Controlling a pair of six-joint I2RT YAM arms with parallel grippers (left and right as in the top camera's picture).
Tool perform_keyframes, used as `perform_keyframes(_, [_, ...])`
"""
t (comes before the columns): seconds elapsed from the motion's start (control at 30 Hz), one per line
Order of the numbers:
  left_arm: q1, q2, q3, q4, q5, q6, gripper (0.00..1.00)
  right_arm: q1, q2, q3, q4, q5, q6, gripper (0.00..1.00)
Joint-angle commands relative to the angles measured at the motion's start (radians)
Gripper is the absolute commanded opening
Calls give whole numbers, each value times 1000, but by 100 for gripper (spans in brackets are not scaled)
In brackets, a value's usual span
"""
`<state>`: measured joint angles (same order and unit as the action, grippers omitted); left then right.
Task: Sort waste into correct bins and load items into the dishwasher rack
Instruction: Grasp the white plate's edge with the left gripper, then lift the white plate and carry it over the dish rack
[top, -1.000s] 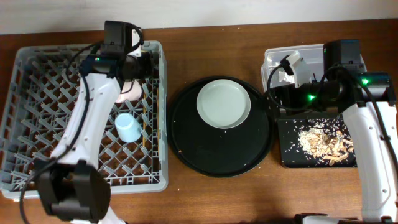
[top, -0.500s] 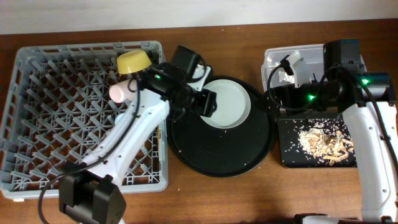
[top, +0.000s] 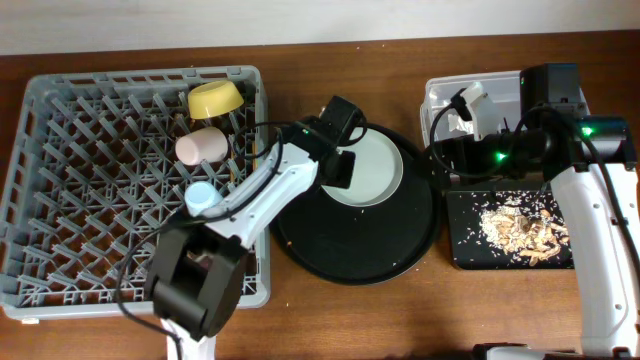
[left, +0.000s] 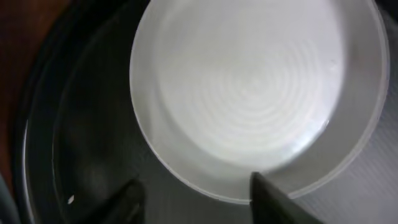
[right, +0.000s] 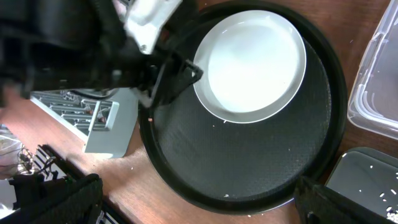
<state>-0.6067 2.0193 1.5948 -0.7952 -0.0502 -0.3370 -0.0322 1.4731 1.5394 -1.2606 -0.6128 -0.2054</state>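
The pale grey-green plate (top: 368, 165) lies on the large round black tray (top: 355, 240). My left gripper (top: 338, 168) is open and empty, low over the plate's left rim; in the left wrist view its fingers (left: 199, 200) straddle the rim of the plate (left: 249, 87). The dishwasher rack (top: 60, 200) holds the yellow bowl (top: 215, 98), pink cup (top: 203, 146) and light-blue cup (top: 200, 198). My right gripper (top: 441, 157) is open and empty (right: 199, 205) between the round tray and the bins. Food scraps (top: 520, 230) lie in the shallow black tray (top: 462, 255). Chopsticks, tissue and wrapper are not visible.
The clear tub (top: 440, 92) stands behind the black tray at the far right, partly under my right arm; its edge shows in the right wrist view (right: 379, 81). My left arm spans from the rack's right edge to the round tray (right: 249, 162).
My left gripper left the yellow bowl in the rack's back right and swung right to the plate's left rim. The right arm has not moved.
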Motion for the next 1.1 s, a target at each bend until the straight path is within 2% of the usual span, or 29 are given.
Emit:
perform_keyframes(0.0, [6,59,-4,37,-107,-53,46,-5,-2,1,0,1,2,99])
perform_keyframes(0.1, [28,87,-4,72,-154,-92,46,-5,-2,1,0,1,2,99])
perform_keyframes(0.37, [40,183,-4,107,-84,-93,44,-5,-2,1,0,1,2,99])
perform_keyframes(0.6, [36,208,-5,107,-31,-93,38,-5,-2,1,0,1,2,99])
perform_keyframes(0.67, [32,223,-6,111,-32,-93,32,-5,-2,1,0,1,2,99])
perform_keyframes(0.8, [39,262,-6,126,-50,-92,4,-5,-2,1,0,1,2,99])
perform_keyframes(0.83, [41,262,-4,126,-61,-92,0,-5,-2,2,0,1,2,99])
perform_keyframes(1.0, [63,176,67,59,-121,-77,0,-5,-2,1,0,1,1,99])
perform_keyframes(1.07, [65,14,93,23,-253,-77,0,-5,-2,2,0,1,2,99])
